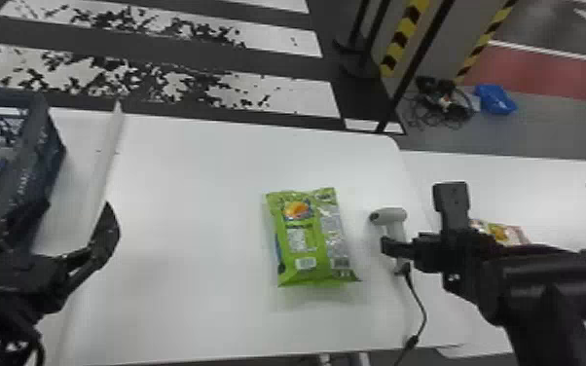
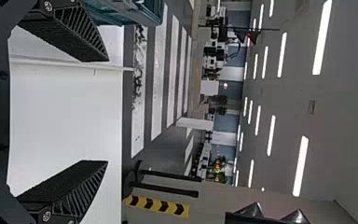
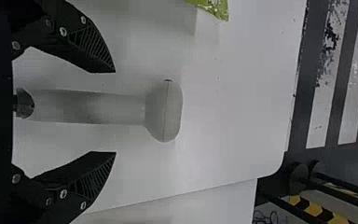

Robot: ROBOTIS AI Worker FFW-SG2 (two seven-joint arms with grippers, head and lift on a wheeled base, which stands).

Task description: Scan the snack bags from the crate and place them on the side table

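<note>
One green snack bag (image 1: 309, 238) lies on the white table (image 1: 185, 185) before you, between your left gripper (image 1: 77, 203) and your right gripper (image 1: 416, 216). Both are spread and empty. In the right wrist view, you see fingers on either side of the grey scanner (image 1: 394, 216). To your left stands the crate (image 1: 39, 146); to your right, the side table (image 1: 555, 182) bears what appears to be another packet (image 1: 503, 233), partly hidden.

White table (image 1: 194, 170) with a rounded corner. Dark floor (image 1: 277, 63) with white stripes (image 1: 302, 95), patchily worn. Beyond the table, yellow-and-black hazard bands (image 1: 404, 34), a red floor area (image 1: 550, 78), and tangled cables (image 1: 440, 104) near a crumpled blue item (image 1: 496, 100). In the left wrist view, gray ceiling (image 2: 345, 112) with bright strip lights (image 2: 322, 37).
</note>
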